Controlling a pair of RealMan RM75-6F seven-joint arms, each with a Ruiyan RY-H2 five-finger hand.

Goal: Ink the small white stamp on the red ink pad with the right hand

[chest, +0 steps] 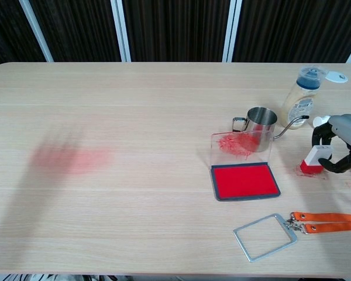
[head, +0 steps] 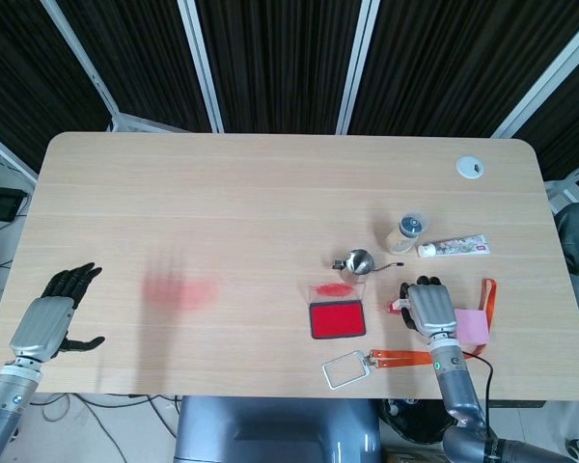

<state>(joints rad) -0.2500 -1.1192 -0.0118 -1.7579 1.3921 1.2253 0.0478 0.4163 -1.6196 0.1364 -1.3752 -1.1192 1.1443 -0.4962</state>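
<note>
The small white stamp (chest: 313, 160) with a red base sits at the table's right side, tilted, with its base near a red smear. My right hand (chest: 341, 143) curls around it, thumb and fingers on either side; the head view shows the right hand (head: 429, 306) with only a sliver of the stamp (head: 399, 305) at its left. The red ink pad (chest: 245, 180) lies open to the left of the hand, its clear lid (chest: 241, 146) upright behind it; it is also the red ink pad (head: 337, 319) of the head view. My left hand (head: 50, 314) hovers open at the front left.
A steel cup (chest: 261, 122) stands behind the pad. A bottle (chest: 304, 96) and a tube (head: 453, 248) lie beyond my right hand. An orange lanyard with a metal frame (chest: 266, 235) lies near the front edge, and a pink note (head: 472, 324) sits at the right. A red stain (chest: 70, 158) marks the left.
</note>
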